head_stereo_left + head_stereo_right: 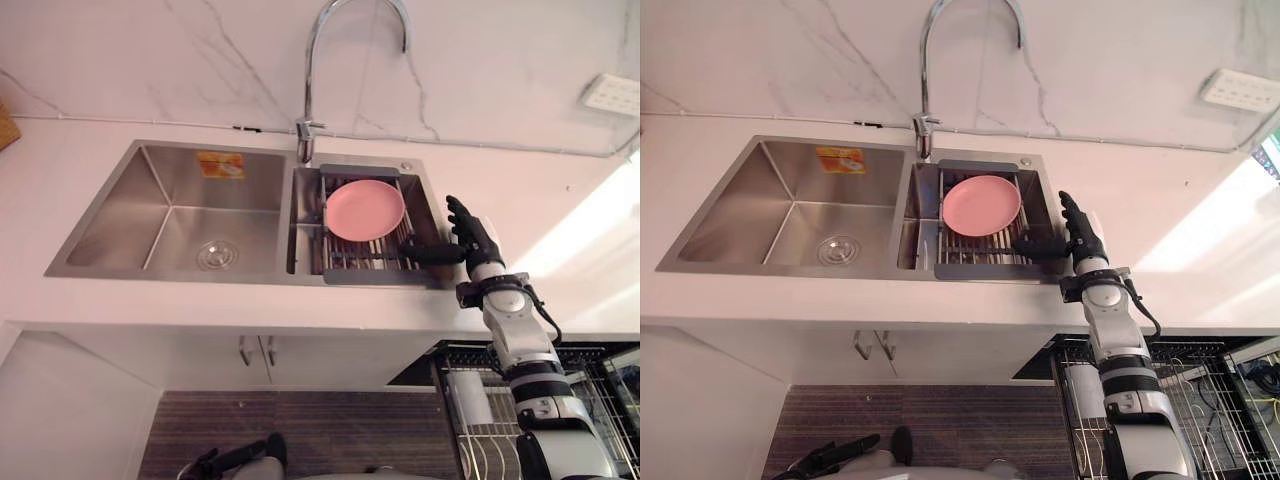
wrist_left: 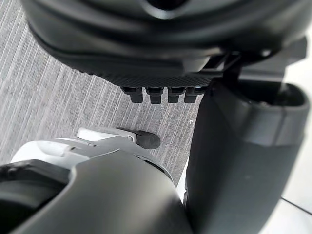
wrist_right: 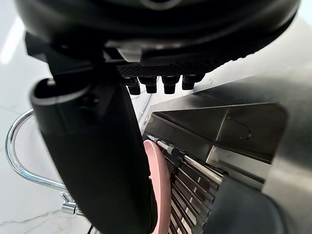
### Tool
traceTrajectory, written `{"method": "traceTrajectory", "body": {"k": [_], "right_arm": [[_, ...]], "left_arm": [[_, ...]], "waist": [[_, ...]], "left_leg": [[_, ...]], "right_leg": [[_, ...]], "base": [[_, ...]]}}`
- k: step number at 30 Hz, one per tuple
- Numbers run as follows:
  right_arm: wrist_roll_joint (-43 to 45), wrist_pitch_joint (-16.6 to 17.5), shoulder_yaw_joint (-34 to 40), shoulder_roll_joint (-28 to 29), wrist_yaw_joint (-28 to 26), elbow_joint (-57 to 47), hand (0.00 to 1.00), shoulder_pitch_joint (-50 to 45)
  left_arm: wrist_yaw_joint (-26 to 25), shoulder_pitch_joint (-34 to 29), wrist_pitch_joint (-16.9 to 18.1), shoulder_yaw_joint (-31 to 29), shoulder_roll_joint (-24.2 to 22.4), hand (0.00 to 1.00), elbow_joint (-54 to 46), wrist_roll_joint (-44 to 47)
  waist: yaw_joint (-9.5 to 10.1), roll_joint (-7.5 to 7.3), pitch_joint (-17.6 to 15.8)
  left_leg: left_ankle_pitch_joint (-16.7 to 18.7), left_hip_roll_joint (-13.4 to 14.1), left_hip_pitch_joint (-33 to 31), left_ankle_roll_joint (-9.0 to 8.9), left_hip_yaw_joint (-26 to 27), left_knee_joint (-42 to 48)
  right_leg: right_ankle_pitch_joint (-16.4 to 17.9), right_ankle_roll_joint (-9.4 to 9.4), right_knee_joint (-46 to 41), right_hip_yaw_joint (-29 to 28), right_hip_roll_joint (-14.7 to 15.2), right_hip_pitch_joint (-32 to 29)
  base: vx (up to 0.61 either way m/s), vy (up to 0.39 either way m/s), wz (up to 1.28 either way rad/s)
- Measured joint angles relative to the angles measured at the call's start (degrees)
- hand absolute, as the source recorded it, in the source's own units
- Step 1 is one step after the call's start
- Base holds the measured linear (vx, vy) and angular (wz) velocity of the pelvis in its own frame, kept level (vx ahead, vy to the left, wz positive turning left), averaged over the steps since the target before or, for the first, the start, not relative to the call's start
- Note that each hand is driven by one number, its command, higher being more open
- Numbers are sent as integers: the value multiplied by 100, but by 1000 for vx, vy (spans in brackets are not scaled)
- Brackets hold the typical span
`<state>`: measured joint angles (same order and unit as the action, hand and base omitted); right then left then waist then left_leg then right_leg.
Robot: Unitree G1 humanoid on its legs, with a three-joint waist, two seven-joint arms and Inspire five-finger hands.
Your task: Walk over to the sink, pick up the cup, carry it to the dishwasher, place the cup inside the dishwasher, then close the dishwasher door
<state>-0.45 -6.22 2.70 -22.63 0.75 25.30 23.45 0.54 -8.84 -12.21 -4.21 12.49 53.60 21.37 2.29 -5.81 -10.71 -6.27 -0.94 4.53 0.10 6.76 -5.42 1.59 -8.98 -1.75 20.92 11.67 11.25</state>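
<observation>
The left basin (image 1: 170,225) is lying open, while the rack (image 1: 365,258) and pink plate (image 1: 365,210) are filling the right basin (image 1: 305,218) (the faucet (image 1: 312,60) is arching over its far-left corner).

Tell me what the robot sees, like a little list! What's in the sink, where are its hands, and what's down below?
sink: steel sink with two basins, set in a white counter
tap: curved tap behind the middle of the sink
rack: rack sitting in the right basin
plate: pink plate lying on the rack
right hand: right hand open, at the sink's right edge beside the rack
left hand: left hand open, hanging low near the floor
below: dishwasher basket pulled out, lower right
</observation>
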Motion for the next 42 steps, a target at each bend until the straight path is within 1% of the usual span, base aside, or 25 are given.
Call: {"method": "traceTrajectory", "body": {"k": [4,7,8,11,14,16,19,22,26,29,30,34,35,36,39,40,42], "right_arm": [[-446,-8,-77,-1,186,333,100,263],[-1220,-68,-107,-45,196,605,100,525],[-1343,-80,-120,-72,190,656,100,559],[-1866,-116,-369,-293,158,931,100,707],[-2394,-120,-624,-466,51,1246,100,993],[-2582,-128,-775,-556,-3,1360,100,1154],[-2897,-127,-1034,-653,-86,1512,100,1343],[-3027,-85,-1222,-650,-57,1665,100,1485],[-3359,106,-1336,-645,457,1739,100,1516],[-3645,260,-1349,-646,824,1741,100,1565],[-3779,308,-1375,-646,916,1742,100,1576],[-4178,392,-1462,-646,1109,1777,100,1582],[-4341,392,-1511,-647,1172,1839,100,1582],[-4490,388,-1602,-649,1208,1894,100,1582],[-4687,375,-1789,-654,1232,1917,100,1582],[-4724,376,-1941,-651,1296,1998,100,1582],[-4766,378,-1993,-652,1302,2095,100,1582]], "left_arm": [[27,-17,4,-90,-34,100,-26,2],[71,-48,0,-100,-42,100,-143,1],[75,-52,-1,-101,-43,100,-161,0],[79,-70,-13,-210,-83,100,-207,-18],[104,-87,-28,-322,-126,100,-217,-32],[115,-87,-27,-321,-124,100,-224,-93],[133,-87,-31,-316,-121,100,-278,-126],[143,-89,-34,-308,-122,100,-328,-139],[199,-90,-32,-307,-129,100,-346,-230],[215,-90,-32,-306,-132,100,-348,-230],[224,-90,-30,-306,-132,100,-355,-231],[229,-90,-20,-306,-148,100,-381,-187],[227,-91,-19,-308,-153,100,-384,-112],[229,-92,-17,-318,-153,100,-387,-44],[231,-87,-3,-316,-157,100,-409,-5],[236,-84,5,-314,-161,100,-417,-6],[237,-79,5,-311,-159,100,-419,-7]], "waist": [[-1,16,-46],[12,27,-79],[22,25,-81],[65,19,-87],[122,11,-105],[127,4,-123],[165,-14,-175],[181,-9,-179],[258,17,-198],[257,48,-218],[255,66,-229],[254,110,-258],[256,114,-263],[267,107,-271],[318,111,-281],[344,103,-287],[379,94,-294]], "left_leg": [[21,10,-49,30,-147,-1],[22,2,-128,31,-148,0],[21,-4,-136,31,-145,0],[17,-22,-166,31,-122,2],[-69,-54,-156,26,-126,3],[-104,-78,-158,72,-133,5],[-112,-100,-96,75,-154,6],[-112,-95,-85,74,-173,5],[-100,-42,-64,47,-240,1],[-89,-22,-87,35,-281,-1],[-74,-12,-99,56,-297,-1],[-75,18,-154,55,-345,-1],[-78,17,-163,52,-349,0],[-84,18,-164,52,-343,0],[-103,32,-203,53,-327,1],[-178,22,-229,6,-338,3],[-208,-1,-251,38,-387,5]], "right_leg": [[1,2,2,170,-21,51],[37,37,35,300,-13,52],[55,46,40,323,-6,52],[112,34,44,431,22,78],[141,13,58,443,45,109],[141,8,61,451,66,114],[135,2,56,493,85,194],[133,3,38,510,80,203],[109,39,-42,535,34,201],[103,49,-44,574,9,197],[104,51,-42,587,-4,196],[165,144,-23,618,-52,177],[236,209,-20,644,-63,176],[291,158,-14,656,-70,161],[308,146,8,644,-72,148],[263,125,-2,666,-71,142],[252,101,-1,705,-48,144]], "base": [[-24,-15,24],[-23,-4,19],[6,-2,19],[21,1,17],[76,10,3],[78,8,3],[76,0,7],[17,-20,5],[-35,-21,4],[-74,-18,4],[-77,-19,3],[-65,-29,7],[-45,-21,10],[-40,-18,7],[28,-8,0],[96,-24,5],[117,-23,10]]}}
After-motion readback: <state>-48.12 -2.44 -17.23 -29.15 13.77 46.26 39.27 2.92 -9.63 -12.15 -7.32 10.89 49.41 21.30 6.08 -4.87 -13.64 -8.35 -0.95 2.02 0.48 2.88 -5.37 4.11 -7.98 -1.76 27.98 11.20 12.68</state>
